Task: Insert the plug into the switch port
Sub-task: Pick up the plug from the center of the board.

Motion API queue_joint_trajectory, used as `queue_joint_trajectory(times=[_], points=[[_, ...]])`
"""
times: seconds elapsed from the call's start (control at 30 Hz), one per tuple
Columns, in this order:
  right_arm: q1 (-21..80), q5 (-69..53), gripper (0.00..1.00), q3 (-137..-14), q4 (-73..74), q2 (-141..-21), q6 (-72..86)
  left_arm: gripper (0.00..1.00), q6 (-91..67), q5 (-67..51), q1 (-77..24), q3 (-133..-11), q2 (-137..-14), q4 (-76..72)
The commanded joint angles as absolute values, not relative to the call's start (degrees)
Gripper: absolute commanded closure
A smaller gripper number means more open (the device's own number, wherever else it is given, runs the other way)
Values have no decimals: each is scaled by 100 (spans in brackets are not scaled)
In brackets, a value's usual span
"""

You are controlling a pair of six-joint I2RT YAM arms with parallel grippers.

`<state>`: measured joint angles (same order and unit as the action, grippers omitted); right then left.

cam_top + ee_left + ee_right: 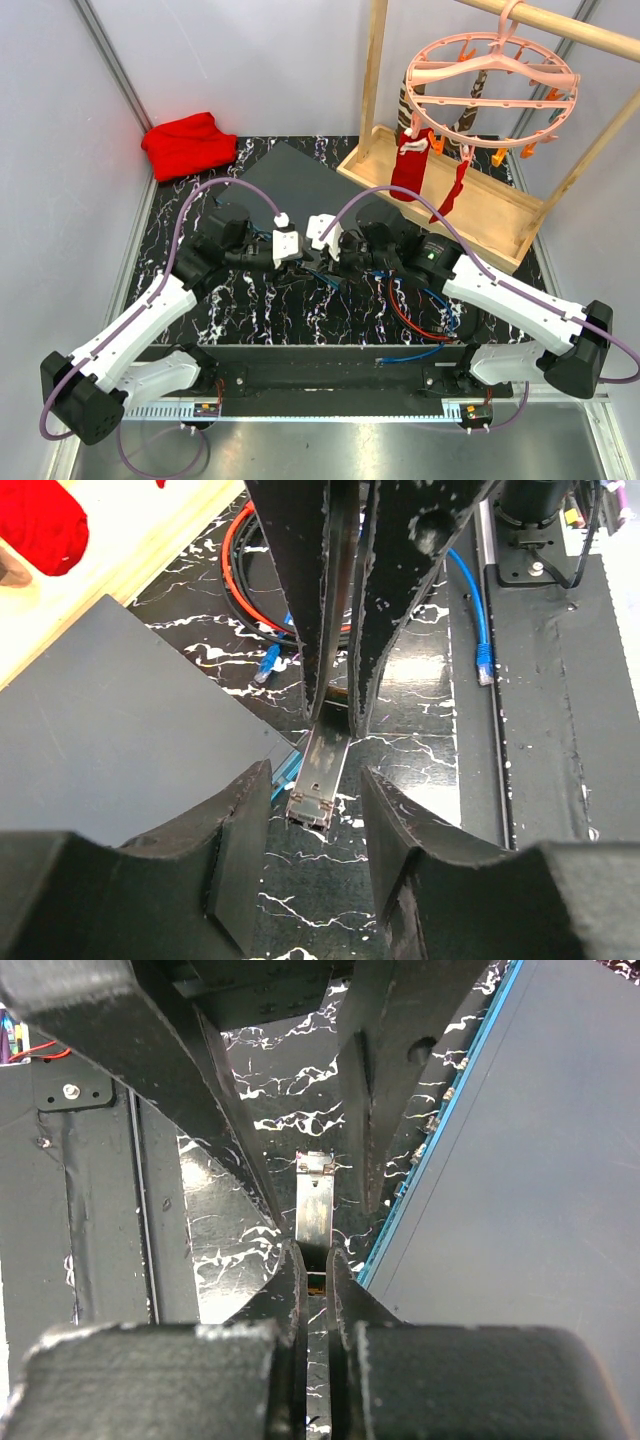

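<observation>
Plug [316,1210] in tight right jaws, between parted left jaws, beside switch [530,1210].

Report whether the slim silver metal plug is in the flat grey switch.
Out: the plug is pinched by the right gripper, beside the switch's teal edge.

Centre tight: L gripper [315,815] fingers stand apart either side of plug [322,770] tip, narrow gaps only. R gripper [312,1260] clamped on plug's rear. Switch [290,175] blocks rear-centre, socket edge close beside plug. Red/blue cables [400,312] lie under R arm. Wooden rack [480,205] bars rear R. Red cloth [188,143] fills rear-L corner. Passable: table [270,310] strip near-centre.
</observation>
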<state>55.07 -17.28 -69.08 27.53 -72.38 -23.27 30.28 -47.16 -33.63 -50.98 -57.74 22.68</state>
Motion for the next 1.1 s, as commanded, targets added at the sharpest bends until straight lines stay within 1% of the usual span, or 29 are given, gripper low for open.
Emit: queue_joint_trajectory(times=[0.0, 0.13, 0.17, 0.23, 0.27, 0.47, 0.57, 0.63, 0.67, 0.77, 0.8, 0.83, 0.9, 0.93, 1.0, 1.03, 1.07], points=[[5467, -1802, 100, -6873, 2558, -7049, -2320, 56, 3023, -5123, -3270, -5352, -5669, 2285], [5467, -1775, 100, -6838, 2584, -7049, -2329, 58, 3015, -5326, -3217, -5379, -5660, 2382], [5467, -1793, 100, -6838, 2593, -7040, -2329, 61, 3015, -5335, -3217, -5388, -5669, 2399], [5476, -1802, 100, -6847, 2593, -7049, -2329, 62, 3006, -5352, -3208, -5396, -5678, 2452], [5467, -1810, 100, -6847, 2610, -7049, -2347, 64, 3015, -5361, -3208, -5405, -5686, 2452], [5476, -1854, 100, -6829, 2663, -7049, -2355, 69, 2936, -5423, -3199, -5440, -5669, 2461], [5467, -1881, 100, -6820, 2698, -7066, -2373, 79, 2892, -5432, -3208, -5449, -5669, 2461], [5467, -1872, 100, -6812, 2716, -7084, -2373, 96, 2892, -5423, -3199, -5449, -5669, 2452], [5475, -1872, 100, -6812, 2725, -7084, -2364, 100, 2883, -5388, -3199, -5423, -5669, 2461], [5475, -1785, 100, -6811, 2698, -7128, -2216, 100, 2883, -5213, -3199, -5353, -5643, 2426], [5467, -1636, 99, -6820, 2672, -7163, -2032, 100, 2857, -5151, -3191, -5318, -5634, 2408], [5432, -1600, 96, -6812, 2646, -7180, -1926, 100, 2726, -5081, -3199, -5256, -5616, 2243], [5187, -1765, 72, -6803, 2532, -7207, -1523, 100, 2341, -4703, -3199, -4985, -5511, 1988], [5055, -1897, 64, -6777, 2453, -7198, -1329, 100, 2173, -4563, -3191, -4862, -5415, 1603], [4600, -2336, 50, -6602, 1997, -7119, -565, 100, 1621, -4167, -3208, -4396, -5292, 884], [4466, -2460, 46, -6522, 1795, -7084, -258, 100, 1408, -4053, -3208, -4047, -5169, 609], [4360, -2600, 42, -6347, 1358, -7023, 389, 100, 1180, -3799, -3199, -3878, -5116, 319]])
